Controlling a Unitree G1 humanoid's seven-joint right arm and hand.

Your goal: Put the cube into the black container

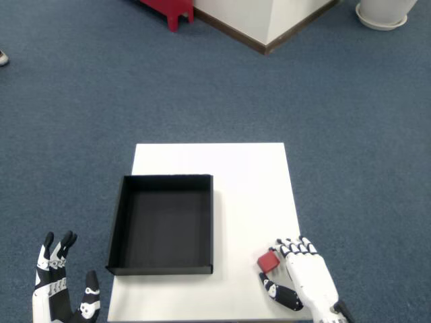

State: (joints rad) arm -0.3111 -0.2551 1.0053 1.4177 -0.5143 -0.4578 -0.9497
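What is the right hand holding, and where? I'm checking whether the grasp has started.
The right hand is at the cube, fingertips and thumb around it; a firm hold cannot be told.

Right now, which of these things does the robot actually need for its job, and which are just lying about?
Part of the job:
- red cube, on the white table
- black container, nothing visible inside
- right hand, fingers around the cube

Just around:
- left hand, open, off the table
- red furniture leg
- white plant-pot base
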